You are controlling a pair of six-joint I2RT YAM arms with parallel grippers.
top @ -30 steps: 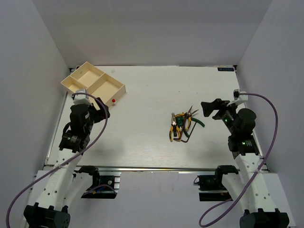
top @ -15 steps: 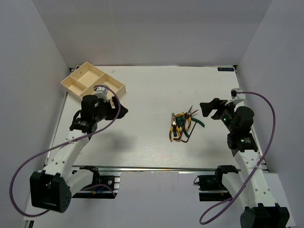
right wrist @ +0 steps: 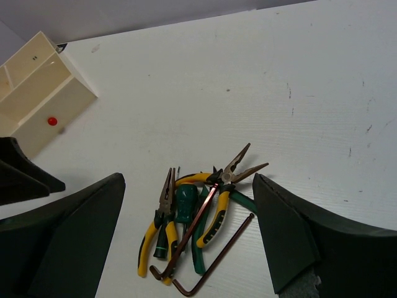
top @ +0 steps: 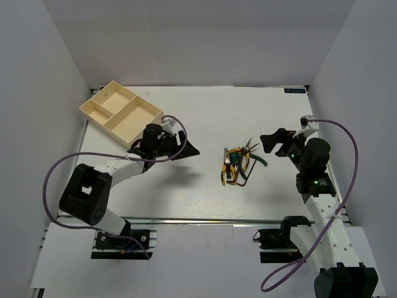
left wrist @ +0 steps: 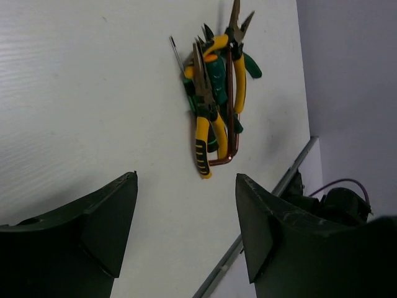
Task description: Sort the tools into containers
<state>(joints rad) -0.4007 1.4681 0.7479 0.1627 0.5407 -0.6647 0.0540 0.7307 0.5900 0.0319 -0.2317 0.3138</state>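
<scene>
- While my left gripper [top: 188,144] and right gripper [top: 268,142] hang spread and empty, the tools [top: 237,164] lie tangled in one heap right of the worktop's middle. The tray [top: 133,118] sits at the far left corner.
- Risk, I judge: pinching one plier drags its neighbours along, or the hex key [right wrist: 214,254] snags and drops midway.
- Label [top: 295,91] at the far right corner: too small to read.

Left pincer [top: 189,144] now away from the tray [top: 133,118], farther right and nearer the tools [top: 236,164].
</scene>
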